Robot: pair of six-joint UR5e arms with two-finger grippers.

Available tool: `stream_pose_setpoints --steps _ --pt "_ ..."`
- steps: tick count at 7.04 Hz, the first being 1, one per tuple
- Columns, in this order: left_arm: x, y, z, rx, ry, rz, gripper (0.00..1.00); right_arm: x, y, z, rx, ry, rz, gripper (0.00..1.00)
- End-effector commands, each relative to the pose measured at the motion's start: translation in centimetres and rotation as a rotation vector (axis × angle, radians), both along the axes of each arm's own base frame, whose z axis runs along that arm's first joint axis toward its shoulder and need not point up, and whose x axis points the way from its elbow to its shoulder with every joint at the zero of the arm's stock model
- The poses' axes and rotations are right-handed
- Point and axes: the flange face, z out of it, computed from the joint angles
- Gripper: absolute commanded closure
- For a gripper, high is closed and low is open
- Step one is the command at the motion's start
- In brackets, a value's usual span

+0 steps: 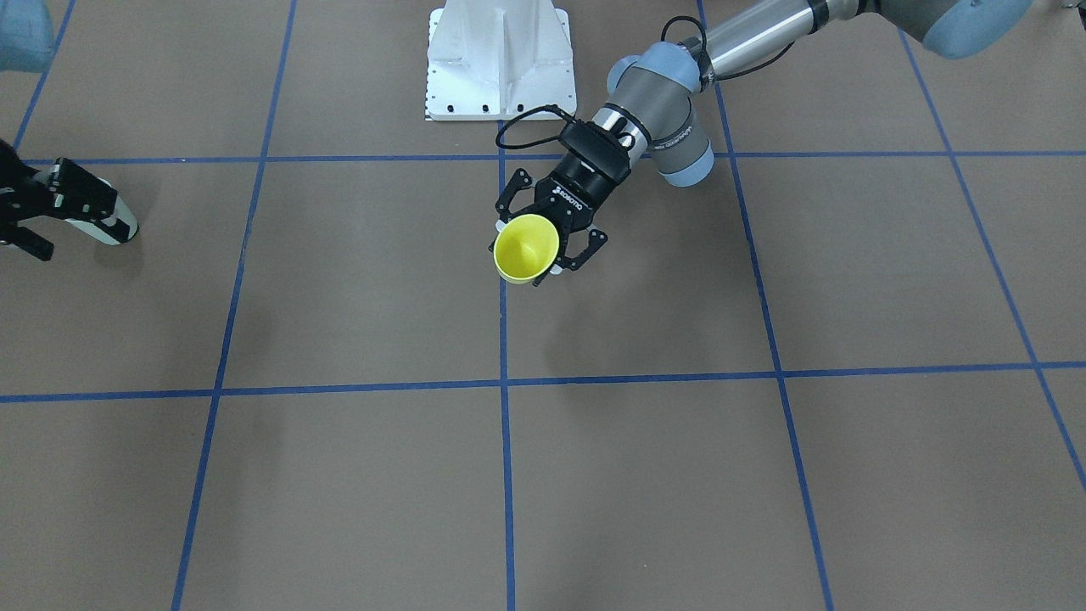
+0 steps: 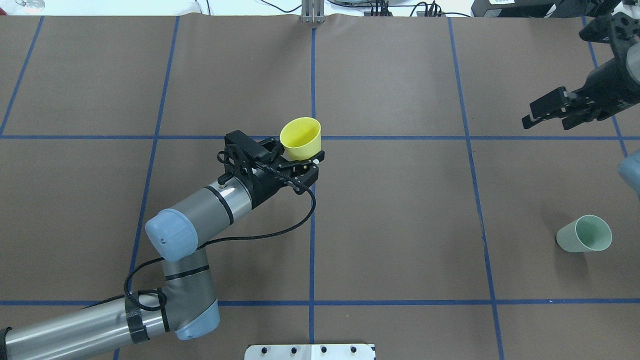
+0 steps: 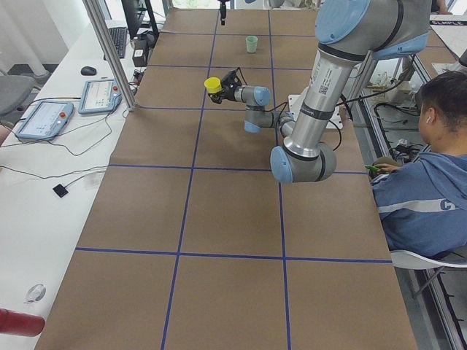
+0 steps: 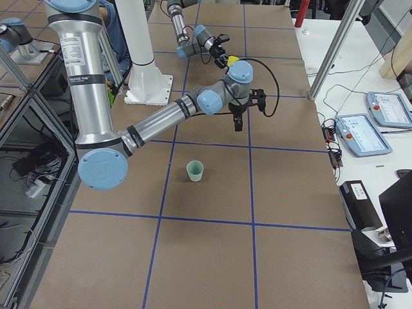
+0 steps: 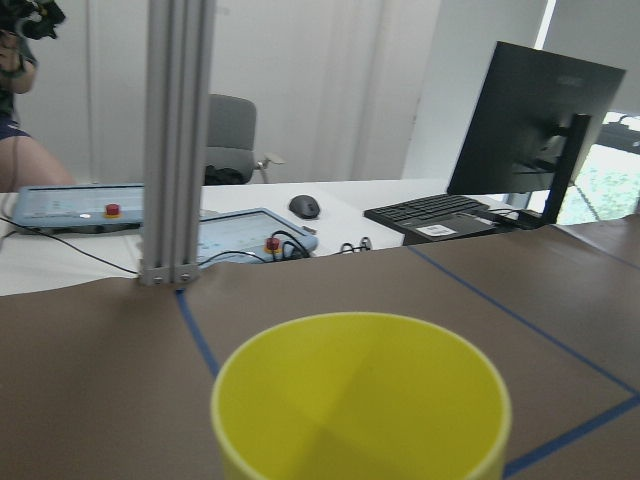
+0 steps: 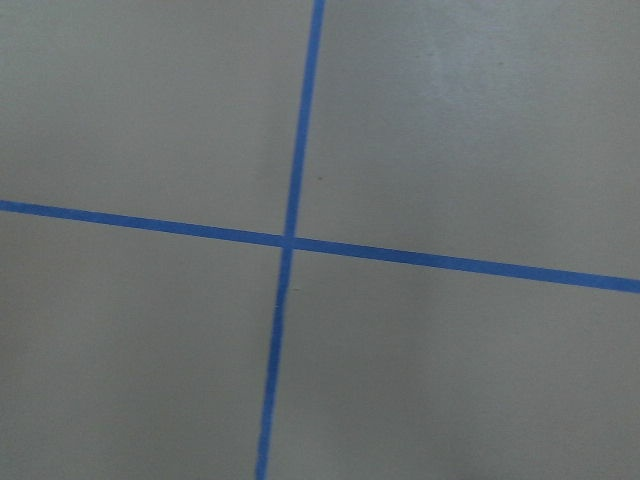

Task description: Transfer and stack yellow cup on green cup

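The yellow cup [image 1: 526, 248] [image 2: 300, 136] is held upright above the table's middle, rim up, with my left gripper [image 1: 533, 261] [image 2: 299, 159] shut around its lower part. In the left wrist view the yellow cup [image 5: 360, 400] fills the bottom of the frame. The green cup [image 2: 585, 234] [image 4: 194, 170] stands upright on the table on my right side, far from the yellow one. My right gripper [image 2: 549, 114] [image 1: 53, 216] hovers open and empty near the far right edge, well beyond the green cup. Its wrist view shows only brown table and blue tape.
Blue tape lines grid the brown table. The white robot base plate [image 1: 501, 59] sits at my near edge. An aluminium post [image 5: 180, 140] stands at the far edge, with tablets and a monitor behind it. A seated person [image 3: 430, 175] is beside the table.
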Motion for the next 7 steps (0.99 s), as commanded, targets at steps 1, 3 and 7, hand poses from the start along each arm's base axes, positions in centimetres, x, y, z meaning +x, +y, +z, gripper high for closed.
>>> stream_pose_setpoints --steps 1,3,7 --pt "1.2 1.5 -2.1 0.105 0.006 0.099 0.98 -7.2 1.4 -7.1 -0.063 -0.072 -0.018 0.0" --pt "1.8 2.5 -2.4 0.132 -0.007 0.171 1.0 -12.9 3.1 -10.6 -0.038 -0.099 -0.101 0.0" --pt "3.8 5.0 -2.5 0.122 -0.031 0.213 1.0 -16.0 4.3 -14.8 -0.007 -0.145 -0.156 0.0"
